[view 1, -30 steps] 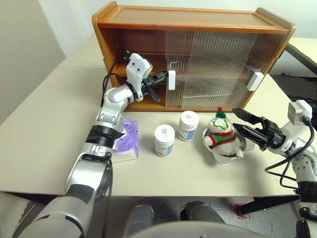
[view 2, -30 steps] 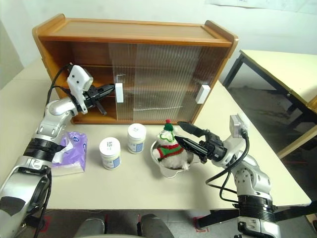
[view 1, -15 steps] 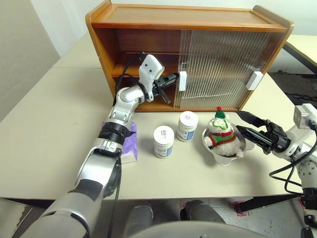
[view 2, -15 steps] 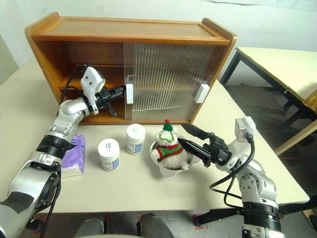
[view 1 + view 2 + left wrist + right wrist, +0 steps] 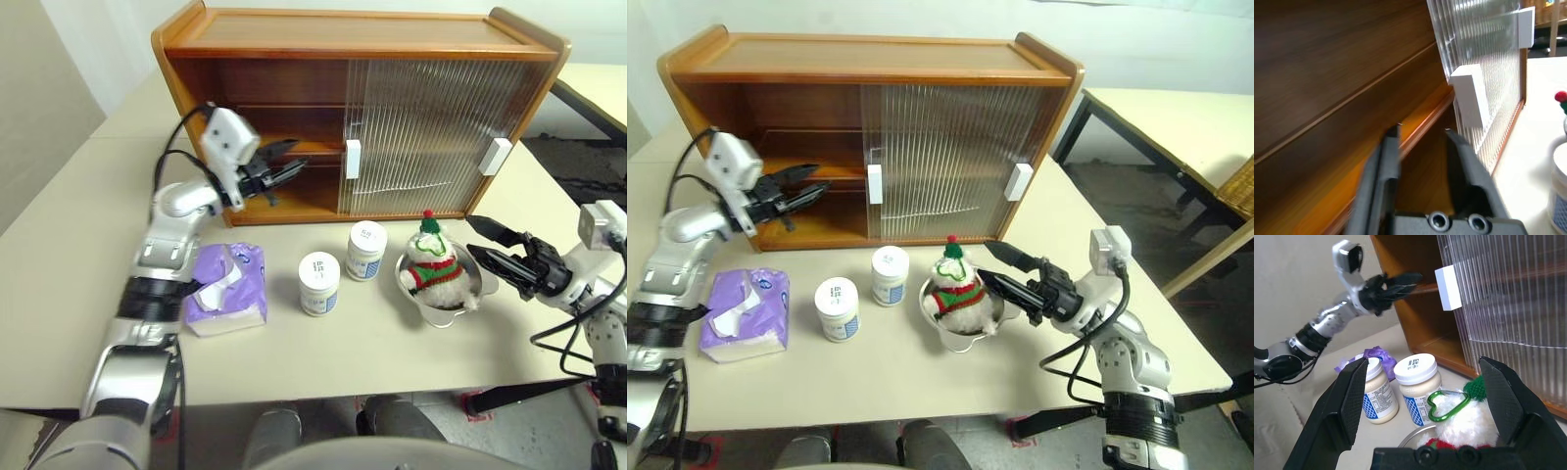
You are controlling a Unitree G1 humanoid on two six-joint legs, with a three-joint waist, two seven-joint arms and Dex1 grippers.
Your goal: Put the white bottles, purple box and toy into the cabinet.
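The cabinet point(image 5: 362, 108) is standing along the table's point(image 5: 69, 294) far edge, its left half standing open and both ribbed doors point(image 5: 431, 127) slid to the right. The left gripper point(image 5: 284, 168) is being held level before the open shelves, fingers parted and nothing gripped. The right gripper point(image 5: 490, 245) is being held wide open near the table's right edge, empty, just beside the toy point(image 5: 433, 264), which is sitting in a metal bowl point(image 5: 443, 305). The two white bottles point(image 5: 343, 266) are standing mid-table before the cabinet, with the purple box point(image 5: 225, 299) lying toward the left.
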